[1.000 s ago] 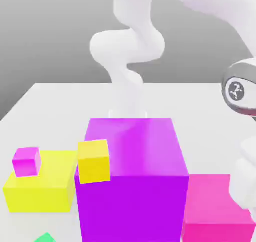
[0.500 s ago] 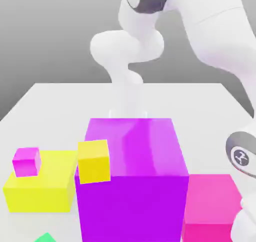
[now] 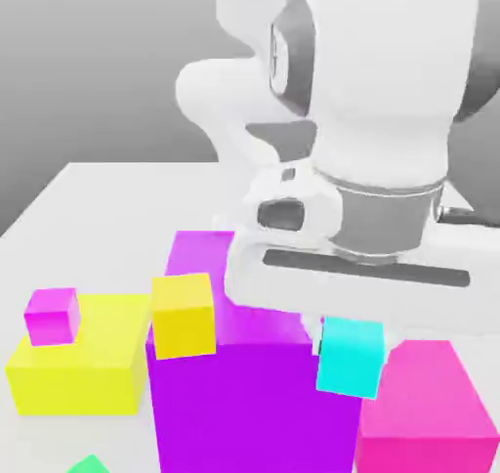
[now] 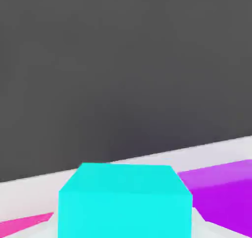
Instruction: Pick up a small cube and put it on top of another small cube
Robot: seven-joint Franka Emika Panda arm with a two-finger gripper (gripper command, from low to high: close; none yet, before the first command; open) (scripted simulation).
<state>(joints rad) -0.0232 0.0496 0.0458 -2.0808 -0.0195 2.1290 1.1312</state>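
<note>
Gripper (image 3: 344, 336) clamped on the small cyan cube (image 3: 350, 357), held in the air over the gap between the big purple block (image 3: 244, 393) and the pink block (image 3: 425, 412). Small yellow cube (image 3: 183, 315) sits at the purple block's edge, small magenta cube (image 3: 53, 316) on the yellow block (image 3: 78, 368).
</note>
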